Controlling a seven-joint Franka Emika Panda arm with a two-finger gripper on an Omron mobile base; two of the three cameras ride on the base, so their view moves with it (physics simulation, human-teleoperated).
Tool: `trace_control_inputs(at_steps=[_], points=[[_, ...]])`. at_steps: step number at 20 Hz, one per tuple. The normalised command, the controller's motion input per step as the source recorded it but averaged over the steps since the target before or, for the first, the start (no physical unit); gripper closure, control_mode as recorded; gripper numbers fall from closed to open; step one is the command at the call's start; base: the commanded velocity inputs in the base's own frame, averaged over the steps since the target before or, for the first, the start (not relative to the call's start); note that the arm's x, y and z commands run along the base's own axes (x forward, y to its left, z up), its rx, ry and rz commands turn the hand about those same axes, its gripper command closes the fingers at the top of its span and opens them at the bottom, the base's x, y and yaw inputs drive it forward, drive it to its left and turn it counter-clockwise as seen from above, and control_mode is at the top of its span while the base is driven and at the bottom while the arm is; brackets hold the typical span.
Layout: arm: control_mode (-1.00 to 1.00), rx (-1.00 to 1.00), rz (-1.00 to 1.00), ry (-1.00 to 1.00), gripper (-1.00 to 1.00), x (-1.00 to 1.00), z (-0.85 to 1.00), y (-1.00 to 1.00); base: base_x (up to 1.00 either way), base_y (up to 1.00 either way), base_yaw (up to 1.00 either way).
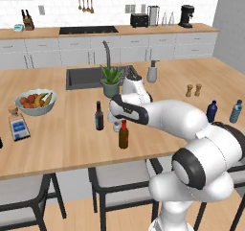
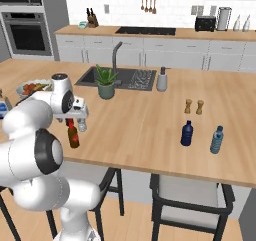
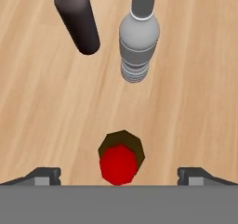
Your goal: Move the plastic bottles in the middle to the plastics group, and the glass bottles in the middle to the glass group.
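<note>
While the gripper (image 3: 119, 174) hangs above the middle cluster, its two tips stand wide apart at the bottom corners of the hand view and hold nothing. Centred between them at lower middle is the red cap of the brown bottle (image 3: 119, 159), seen from straight above.

Just past it, toward the upper middle of the hand view, stands the clear water bottle (image 3: 138, 39) with its dark grey cap; to the upper left, the near-black bottle (image 3: 78, 18). All three stand upright on the counter (image 3: 195, 102), near one another but apart.

Left base view: brown bottle (image 1: 123, 135) at centre, near-black bottle (image 1: 99, 116) just up and left of it. Flat blue-labelled bottle (image 1: 17, 124) at far left edge, below the fruit bowl (image 1: 35, 102). Dark-blue bottle (image 1: 212, 111) and light-blue bottle (image 1: 236, 111) at far right.

Right base view: dark-blue bottle (image 2: 187, 133) and light-blue bottle (image 2: 217, 139) at centre right, below the wooden shakers (image 2: 193, 106).

Step in hand, by my reading: lining up on the brown glass bottle; none of the three is sorted yet.

Next move likely calls for a straight descent so the tips pass either side of the neck, then a closing grip, a lift, and a carry toward the flat bottle at frame left. Risk: clipping the water bottle close by.
</note>
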Motion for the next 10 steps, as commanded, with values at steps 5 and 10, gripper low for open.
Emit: trace_control_inputs(at_steps=[5,10], points=[[-1.00,0.00,0.01,0.00,-1.00,0.12,-0.16,0.08,0.00,0.00,0.00],[-1.00,0.00,0.00,0.00,-1.00,0.15,-0.08,0.05,0.00,0.00,0.00]])
